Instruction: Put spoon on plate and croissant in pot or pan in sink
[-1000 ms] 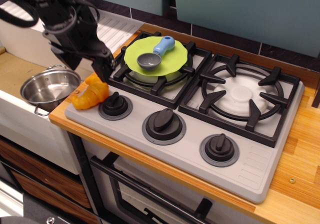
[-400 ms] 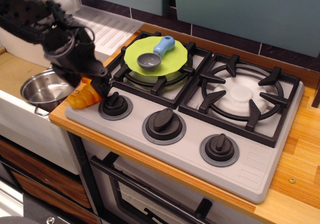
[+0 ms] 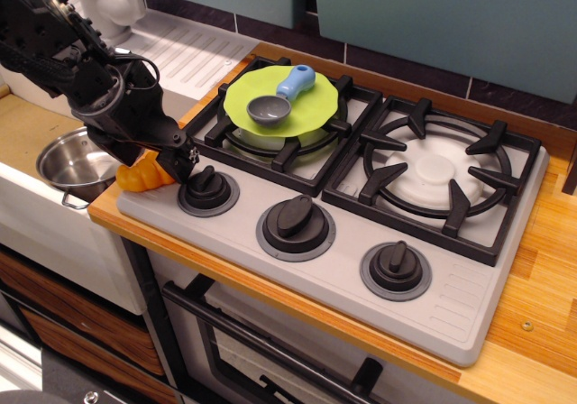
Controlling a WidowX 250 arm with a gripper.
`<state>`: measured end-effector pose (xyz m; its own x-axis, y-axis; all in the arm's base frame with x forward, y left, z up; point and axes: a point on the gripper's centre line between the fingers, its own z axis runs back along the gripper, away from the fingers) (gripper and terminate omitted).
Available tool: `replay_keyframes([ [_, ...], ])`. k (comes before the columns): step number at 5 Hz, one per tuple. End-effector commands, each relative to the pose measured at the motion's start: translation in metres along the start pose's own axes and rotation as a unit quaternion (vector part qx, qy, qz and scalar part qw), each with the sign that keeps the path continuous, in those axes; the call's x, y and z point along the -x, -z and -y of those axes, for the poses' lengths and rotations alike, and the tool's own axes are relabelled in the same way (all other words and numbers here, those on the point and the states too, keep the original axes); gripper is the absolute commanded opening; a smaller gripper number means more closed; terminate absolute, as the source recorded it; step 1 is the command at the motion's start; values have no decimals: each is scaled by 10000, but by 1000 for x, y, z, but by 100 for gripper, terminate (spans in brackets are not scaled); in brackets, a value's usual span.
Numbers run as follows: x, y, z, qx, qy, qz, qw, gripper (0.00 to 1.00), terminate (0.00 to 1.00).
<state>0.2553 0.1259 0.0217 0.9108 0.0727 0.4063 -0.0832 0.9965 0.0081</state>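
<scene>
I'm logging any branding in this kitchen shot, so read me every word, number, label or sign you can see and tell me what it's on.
No readable text anywhere in this view.
Stove knobs: no numbers or marks legible around their grey rings.
Plate, spoon, croissant, pot: no visible text.
Hand and arm: black, no label discernible.
Grooved patch at the stove's front right corner: plain ridges, not lettering.

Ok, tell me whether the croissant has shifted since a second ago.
Yes. The croissant has slid left, away from the nearest stove knob and toward the pot in the sink, with the gripper down over it.
</scene>
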Motion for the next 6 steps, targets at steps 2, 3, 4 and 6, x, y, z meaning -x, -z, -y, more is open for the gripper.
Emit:
replay_keyframes([
  [2,-19,-23,12,172,-146,-326,9992,0,0],
  [3,-24,-38,7,147,-33,-370,9992,0,0],
  [4,-31,-42,-18,449,232,-201,9985,0,0],
  [6,-26,-27,-57,317,348,191,9987,0,0],
])
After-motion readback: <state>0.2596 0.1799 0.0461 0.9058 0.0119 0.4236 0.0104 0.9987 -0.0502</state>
